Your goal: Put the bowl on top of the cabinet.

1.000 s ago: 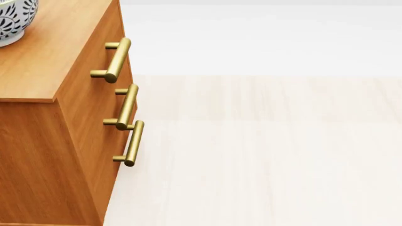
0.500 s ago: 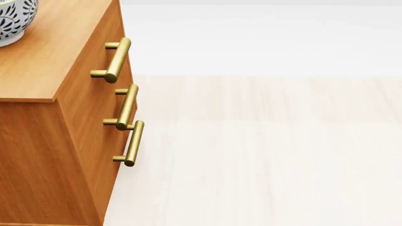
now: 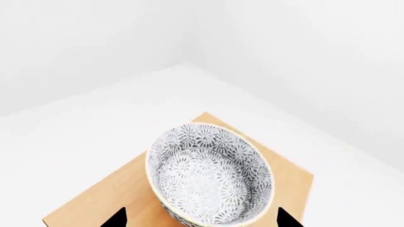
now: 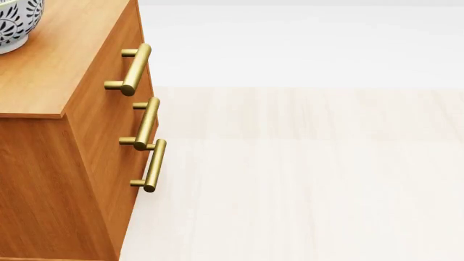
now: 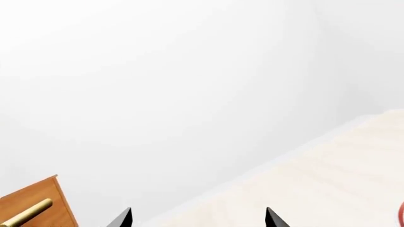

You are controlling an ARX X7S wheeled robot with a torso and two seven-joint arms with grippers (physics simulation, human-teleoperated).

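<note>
The bowl [image 3: 208, 177], white with a dense dark grey floral pattern, stands upright on the flat top of the orange-brown cabinet [image 3: 94, 203]. In the head view the bowl [image 4: 16, 24] shows only partly at the upper left corner, resting on the cabinet [image 4: 58, 70]. My left gripper [image 3: 202, 221] hangs open above the bowl, its two black fingertips wide apart on either side of it and not touching it. My right gripper [image 5: 197, 218] is open too, with nothing between its tips. Neither gripper shows in the head view.
Three brass bar handles [image 4: 134, 68] stick out from the cabinet front. Pale wood floor [image 4: 305, 174] stretches to the right, meeting white walls. In the right wrist view a cabinet corner [image 5: 31, 203] with a handle and a red sliver [image 5: 401, 213] sit at the frame's edges.
</note>
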